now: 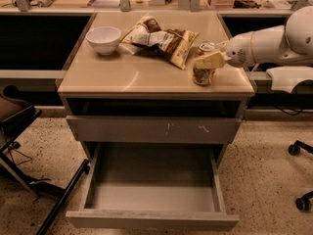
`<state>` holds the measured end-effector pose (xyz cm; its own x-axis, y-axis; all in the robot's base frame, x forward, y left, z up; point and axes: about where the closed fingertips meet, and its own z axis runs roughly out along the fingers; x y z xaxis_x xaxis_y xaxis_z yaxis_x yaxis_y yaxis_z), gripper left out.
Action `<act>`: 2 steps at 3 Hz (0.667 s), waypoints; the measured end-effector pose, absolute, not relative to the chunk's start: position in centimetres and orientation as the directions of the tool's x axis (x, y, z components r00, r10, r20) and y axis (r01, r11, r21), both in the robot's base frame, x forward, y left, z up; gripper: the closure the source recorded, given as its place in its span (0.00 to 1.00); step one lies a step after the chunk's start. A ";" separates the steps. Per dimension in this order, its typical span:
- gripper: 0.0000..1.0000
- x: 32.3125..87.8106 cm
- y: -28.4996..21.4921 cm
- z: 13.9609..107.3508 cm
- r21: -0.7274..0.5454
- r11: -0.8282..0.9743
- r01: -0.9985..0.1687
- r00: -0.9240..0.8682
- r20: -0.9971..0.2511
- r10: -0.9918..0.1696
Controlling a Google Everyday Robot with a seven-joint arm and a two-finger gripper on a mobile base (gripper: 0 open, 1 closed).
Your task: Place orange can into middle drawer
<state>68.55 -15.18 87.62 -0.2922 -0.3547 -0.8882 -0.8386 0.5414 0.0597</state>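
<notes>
The orange can point(202, 75) stands upright on the right front part of the tan tabletop point(122, 75), next to a tan-and-brown snack bag point(164, 39). My gripper point(209, 58) reaches in from the right on a white arm point(266, 45). It is closed around the can's upper half, with one pale finger point(210, 61) across the can's front. The middle drawer point(154, 192) is pulled open low in front of the cabinet. Its grey floor is bare and its plain front panel point(151, 222) is nearest the camera.
A white bowl point(103, 38) sits at the tabletop's left back. A shut drawer front with pale scratch marks point(154, 129) lies just above the open drawer. A dark chair point(19, 121) stands at the left, and chair wheels point(298, 148) at the right.
</notes>
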 end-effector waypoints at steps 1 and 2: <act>1.00 62.7 -17.0 88.9 0.095 0.487 -0.868 -0.291 -0.893 -0.343; 1.00 54.2 -21.2 91.5 0.130 0.504 -0.854 -0.320 -0.894 -0.312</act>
